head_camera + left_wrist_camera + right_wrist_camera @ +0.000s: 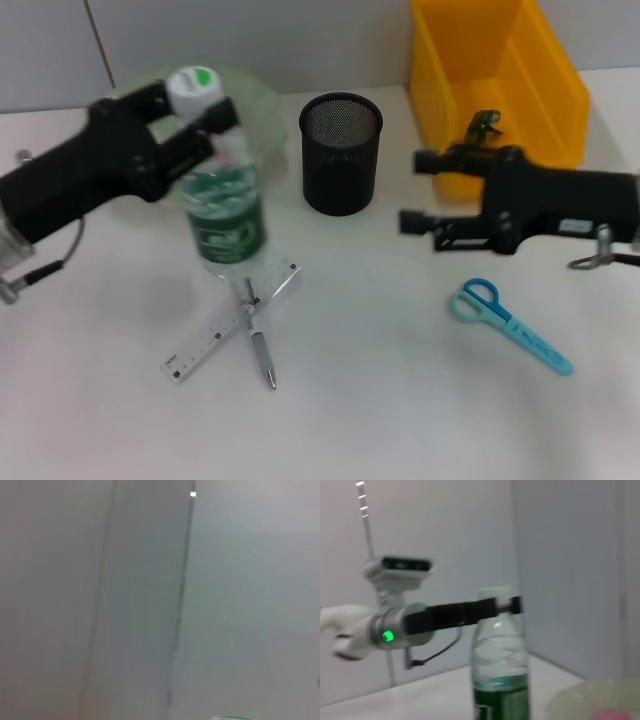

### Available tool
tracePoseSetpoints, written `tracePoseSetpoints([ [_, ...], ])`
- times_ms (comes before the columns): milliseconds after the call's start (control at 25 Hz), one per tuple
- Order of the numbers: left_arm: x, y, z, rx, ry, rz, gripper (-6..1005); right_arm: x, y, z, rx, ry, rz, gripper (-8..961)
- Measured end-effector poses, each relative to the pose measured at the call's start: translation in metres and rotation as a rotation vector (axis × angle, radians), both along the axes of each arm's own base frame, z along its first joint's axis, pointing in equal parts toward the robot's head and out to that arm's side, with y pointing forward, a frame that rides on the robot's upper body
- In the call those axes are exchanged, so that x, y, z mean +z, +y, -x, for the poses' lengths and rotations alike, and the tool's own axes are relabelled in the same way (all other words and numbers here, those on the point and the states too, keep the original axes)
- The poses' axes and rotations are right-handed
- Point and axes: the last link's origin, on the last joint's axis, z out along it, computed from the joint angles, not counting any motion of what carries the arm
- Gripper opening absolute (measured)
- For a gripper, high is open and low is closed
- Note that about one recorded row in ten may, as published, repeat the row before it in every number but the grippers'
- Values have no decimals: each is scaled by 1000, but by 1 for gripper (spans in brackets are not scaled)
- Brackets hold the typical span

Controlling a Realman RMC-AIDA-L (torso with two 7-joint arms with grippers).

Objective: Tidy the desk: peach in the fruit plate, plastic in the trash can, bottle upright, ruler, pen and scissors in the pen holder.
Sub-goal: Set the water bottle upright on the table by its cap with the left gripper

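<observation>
Pen (262, 352): lying nearest the robot on the white desk (380, 400), tip pointing toward the robot, crossing the ruler.
Ruler (230, 322): clear plastic, lying flat and diagonal under the pen; its far end is sitting below the bottle.
Scissors (508, 324): blue-handled, lying flat on the robot's right side of the desk, handles pointing toward the middle, well apart from the pen holder.
Bottle (222, 200): held upright or nearly so, white cap with green mark on top, green label around the body; its base is hanging above the ruler end. In the right wrist view the bottle (501, 660) is showing upright with a dark finger across its neck.
Left gripper (195, 118): reaching in from the robot's left, fingers clamping the bottle neck just under the cap.
Right gripper (418, 190): hovering above the desk just in front of the yellow bin, fingers spread apart, gripping nothing.
Pen holder (340, 152): black mesh cup, standing upright mid-desk between the bottle and the bin; nothing is sticking out of it.
Fruit plate (255, 100): pale green, sitting behind the bottle, mostly hidden by it; right wrist view is showing its rim (580, 695) with something pink inside.
Yellow bin (495, 85): standing far right by the wall; a small green-dark item is sitting at its front edge, cannot tell what.
</observation>
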Motion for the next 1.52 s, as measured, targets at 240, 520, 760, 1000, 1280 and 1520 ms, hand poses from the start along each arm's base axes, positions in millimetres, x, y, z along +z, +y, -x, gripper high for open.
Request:
tracePoseSetpoints([
  [240, 5, 2, 22, 84, 44, -109, 457, 13, -1, -14, -67, 24, -65, 820],
  [520, 1, 5, 48, 190, 137, -200, 459, 13, -1, -20, -96, 17, -80, 820],
  [760, 3, 5, 64, 254, 157, -252, 461, 13, 1, -22, -116, 17, -83, 820],
  [1000, 3, 4, 67, 270, 153, -265, 463, 13, 1, -22, -120, 15, -86, 820],
  [1280, -4, 4, 76, 326, 122, -336, 465, 13, 2, -22, -118, 15, -87, 819],
  [1520, -10, 8, 73, 326, 130, -326, 467, 12, 2, -21, -115, 13, -81, 819],
])
